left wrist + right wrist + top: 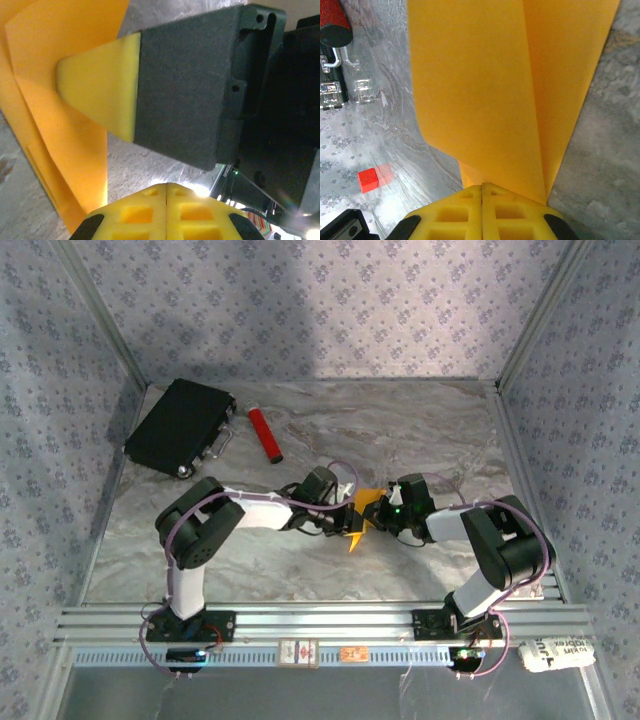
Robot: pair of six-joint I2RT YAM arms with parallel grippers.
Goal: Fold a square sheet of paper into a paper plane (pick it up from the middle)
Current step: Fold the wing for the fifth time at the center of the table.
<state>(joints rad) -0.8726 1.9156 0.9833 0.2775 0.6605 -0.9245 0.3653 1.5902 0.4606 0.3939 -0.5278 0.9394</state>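
Note:
The square sheet of paper (363, 508) lies creased into a pointed orange-yellow shape at the middle of the table, between my two grippers. My right gripper (481, 186) is shut, its tips set at the near end of the paper (485, 90), whose folded flaps spread away from them; that end appears pinched between its jaws. In the left wrist view one of its fingers (100, 85) lies across the paper (70, 145). My left gripper (166, 185) is shut and empty, just above bare table beside the paper's edge. From above, left gripper (345, 523) and right gripper (384, 512) nearly meet.
A black case (180, 426) sits at the back left with a red cylinder (265, 434) beside it. A small red block (368, 179) lies on the table to the left of the paper. Metal frame rails border the table.

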